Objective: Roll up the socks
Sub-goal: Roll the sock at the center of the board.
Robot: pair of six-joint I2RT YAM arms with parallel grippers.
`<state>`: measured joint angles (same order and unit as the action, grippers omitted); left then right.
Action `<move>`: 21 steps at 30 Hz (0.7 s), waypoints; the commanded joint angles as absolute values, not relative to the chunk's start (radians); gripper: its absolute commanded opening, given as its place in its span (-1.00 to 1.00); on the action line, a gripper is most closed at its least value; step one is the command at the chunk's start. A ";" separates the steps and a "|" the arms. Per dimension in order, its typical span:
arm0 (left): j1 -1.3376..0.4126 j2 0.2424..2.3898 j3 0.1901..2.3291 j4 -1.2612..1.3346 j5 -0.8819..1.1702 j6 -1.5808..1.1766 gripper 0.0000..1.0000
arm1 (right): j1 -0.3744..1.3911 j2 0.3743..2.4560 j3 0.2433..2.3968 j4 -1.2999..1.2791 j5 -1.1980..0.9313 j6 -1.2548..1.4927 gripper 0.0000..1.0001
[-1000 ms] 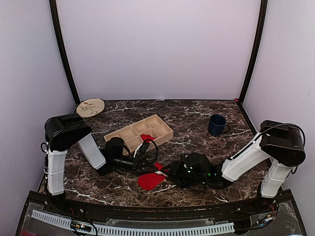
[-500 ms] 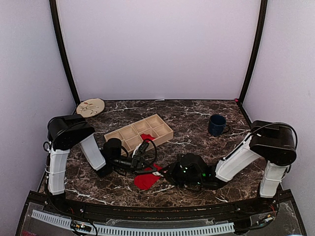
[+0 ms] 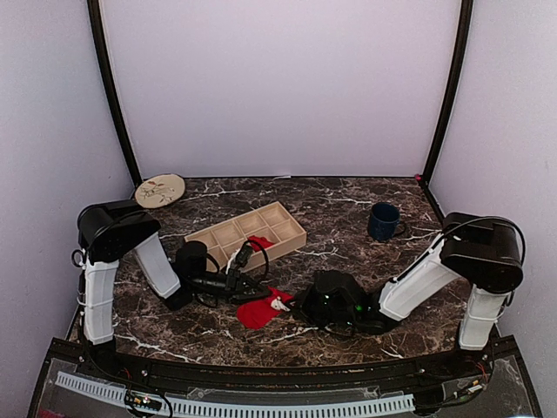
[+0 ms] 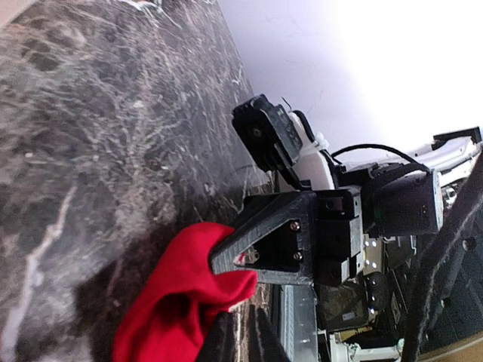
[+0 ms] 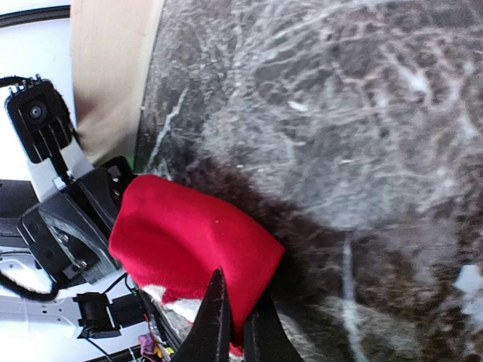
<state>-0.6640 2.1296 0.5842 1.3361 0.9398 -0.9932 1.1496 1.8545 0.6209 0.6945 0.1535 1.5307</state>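
A red sock [image 3: 261, 309] with a white patch lies bunched on the marble table near the front, between my two arms. My right gripper [image 3: 294, 305] is shut on its right edge; in the right wrist view the fingers [image 5: 215, 317] pinch a fold of the sock [image 5: 189, 234]. My left gripper [image 3: 241, 283] sits at the sock's upper left. In the left wrist view its jaws [image 4: 241, 326] stand slightly parted with bare table between them, beside the sock [image 4: 177, 302], not holding it. A second red sock [image 3: 259, 244] lies in one of the tray's compartments.
A tan compartment tray [image 3: 248, 233] stands just behind the left gripper. Further off are a blue mug [image 3: 383, 221] at the back right and a patterned plate [image 3: 160, 190] in the back left corner. Walls close in the table on three sides.
My right gripper has shut on the sock's edge. The left jaws have parted a little and let go. The sock has bunched up and shifted slightly left.
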 commanded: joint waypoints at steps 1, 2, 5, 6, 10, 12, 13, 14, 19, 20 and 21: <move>-0.621 2.098 0.495 1.056 0.797 -0.964 -0.71 | 1.132 1.810 0.607 0.621 0.189 1.496 -1.00; -0.621 2.070 0.489 1.030 0.779 -0.956 -0.67 | 1.126 1.801 0.605 0.614 0.187 1.491 -1.00; -0.621 1.994 0.486 0.907 0.714 -0.923 -0.61 | 1.112 1.778 0.606 0.583 0.178 1.466 -1.00; -0.621 1.978 0.488 0.866 0.696 -0.908 -0.61 | 1.108 1.773 0.608 0.575 0.171 1.458 -1.00; -0.621 1.929 0.511 0.735 0.648 -0.852 -0.60 | 1.098 1.760 0.618 0.557 0.151 1.440 -1.00; -0.623 1.918 0.524 0.679 0.631 -0.828 -0.60 | 1.096 1.760 0.628 0.549 0.137 1.437 -1.00; -0.624 1.918 0.534 0.651 0.629 -0.818 -0.60 | 1.095 1.760 0.633 0.549 0.131 1.436 -1.00; -0.625 1.920 0.540 0.637 0.633 -0.812 -0.60 | 1.095 1.760 0.637 0.549 0.125 1.436 -0.99; -0.675 1.930 0.579 0.561 0.621 -0.787 -0.63 | 1.083 1.760 0.656 0.556 0.088 1.443 -0.89; -0.691 1.933 0.586 0.546 0.614 -0.784 -0.65 | 1.079 1.759 0.659 0.555 0.082 1.442 -0.87; -0.706 1.936 0.589 0.538 0.606 -0.784 -0.67 | 1.076 1.756 0.663 0.549 0.077 1.443 -0.87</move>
<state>-0.6617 1.8992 0.5823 0.7929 0.6640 -0.7666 1.0935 1.7817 0.6323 0.5453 0.1101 1.4502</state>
